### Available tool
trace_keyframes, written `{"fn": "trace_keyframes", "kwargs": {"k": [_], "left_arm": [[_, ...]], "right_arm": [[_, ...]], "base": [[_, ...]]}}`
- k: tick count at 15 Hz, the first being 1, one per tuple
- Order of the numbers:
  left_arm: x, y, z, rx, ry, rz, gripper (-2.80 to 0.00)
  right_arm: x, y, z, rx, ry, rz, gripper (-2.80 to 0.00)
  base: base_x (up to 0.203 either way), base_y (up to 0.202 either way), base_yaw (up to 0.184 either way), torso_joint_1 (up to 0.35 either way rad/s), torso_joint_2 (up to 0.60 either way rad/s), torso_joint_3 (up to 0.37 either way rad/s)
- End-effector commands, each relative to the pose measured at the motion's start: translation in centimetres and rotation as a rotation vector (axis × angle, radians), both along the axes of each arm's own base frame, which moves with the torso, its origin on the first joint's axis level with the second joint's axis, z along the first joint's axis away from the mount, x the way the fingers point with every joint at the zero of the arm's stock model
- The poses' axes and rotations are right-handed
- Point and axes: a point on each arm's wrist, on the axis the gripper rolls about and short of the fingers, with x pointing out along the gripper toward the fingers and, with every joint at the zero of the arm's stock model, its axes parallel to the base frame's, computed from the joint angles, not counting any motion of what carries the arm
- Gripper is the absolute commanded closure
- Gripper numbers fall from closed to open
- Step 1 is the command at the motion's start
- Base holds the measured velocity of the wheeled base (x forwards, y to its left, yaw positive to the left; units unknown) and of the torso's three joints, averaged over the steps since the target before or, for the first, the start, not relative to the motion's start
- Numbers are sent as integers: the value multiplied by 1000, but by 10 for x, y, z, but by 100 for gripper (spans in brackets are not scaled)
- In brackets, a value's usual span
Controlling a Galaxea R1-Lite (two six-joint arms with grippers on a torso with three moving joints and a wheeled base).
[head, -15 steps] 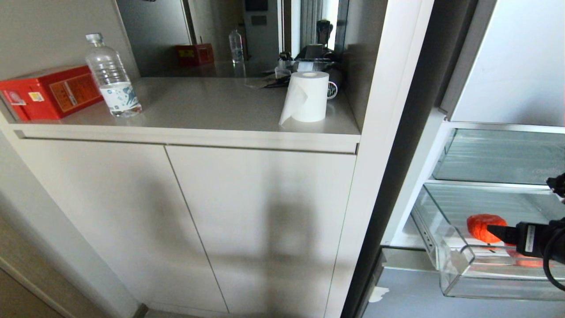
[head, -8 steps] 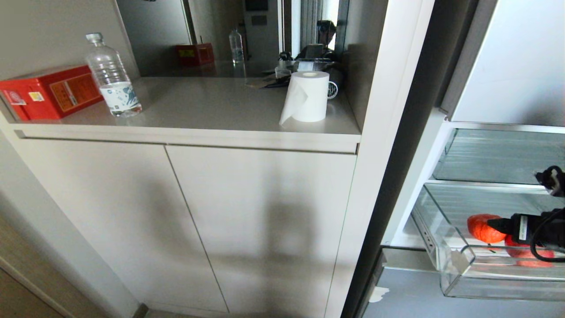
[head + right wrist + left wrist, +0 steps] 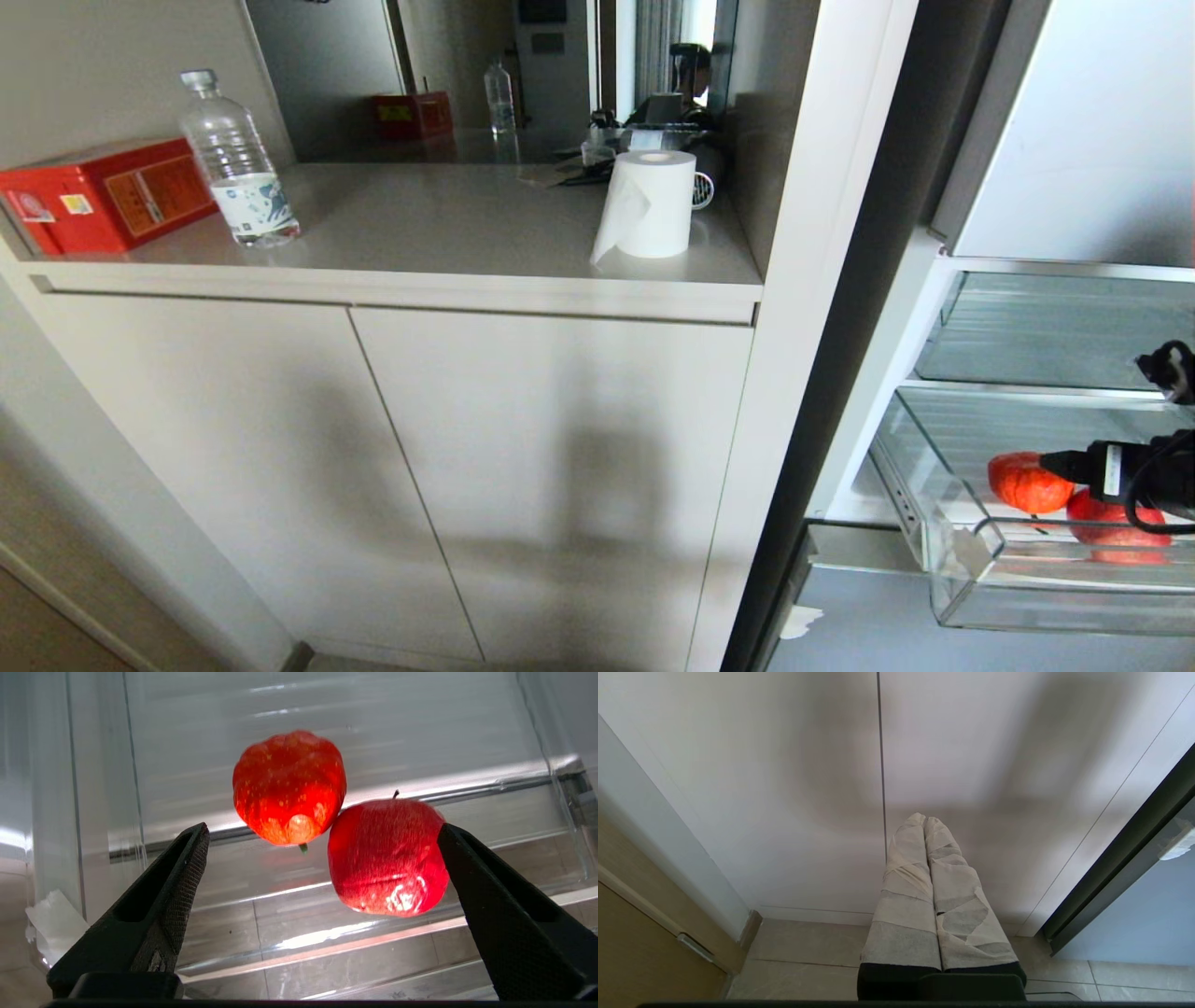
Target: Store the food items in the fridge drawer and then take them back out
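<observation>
Beside a pale cabinet, the open fridge shows its clear fridge drawer [image 3: 971, 583] pulled out, the ribbed orange food [image 3: 1027, 483] touching the red one [image 3: 385, 857] inside. The right hand [image 3: 322, 868] has risen slightly since a second ago, spread wide and empty, probably lining up on the red one. The left hand [image 3: 924, 826] hangs closed by the cabinet.

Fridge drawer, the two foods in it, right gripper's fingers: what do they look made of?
Drawer: clear rigid plastic, glossy; you see through it and it throws highlights.
Ribbed orange-red food: likely moulded plastic or foam; speckled, semi-gloss.
Red apple: probably plastic, maybe film-wrapped; wrinkled, shiny glare.
Right gripper fingers: black, matte, probably plastic, with finely cross-hatched pads that may be rubber.
</observation>
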Motion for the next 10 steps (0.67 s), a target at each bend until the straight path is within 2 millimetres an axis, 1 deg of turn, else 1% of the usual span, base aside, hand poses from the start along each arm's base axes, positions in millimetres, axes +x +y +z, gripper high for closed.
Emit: {"fn": "trace_keyframes", "kwargs": {"k": [1, 3, 7, 10], "left_arm": [[0, 0, 0, 0, 0, 1, 0], [0, 0, 0, 0, 0, 1, 0], [0, 0, 0, 0, 1, 1, 0], [0, 0, 0, 0, 0, 1, 0]], "right_arm": [[3, -1, 3, -5, -11, -1, -280], [7, -8, 3, -12, -11, -19, -280], [15, -17, -6, -28, 34, -22, -280], [17, -24, -12, -22, 53, -41, -280]], "base": [[0, 0, 0, 0, 0, 0], [0, 0, 0, 0, 0, 0], [0, 0, 0, 0, 0, 0], [0, 0, 0, 0, 0, 0]]}}
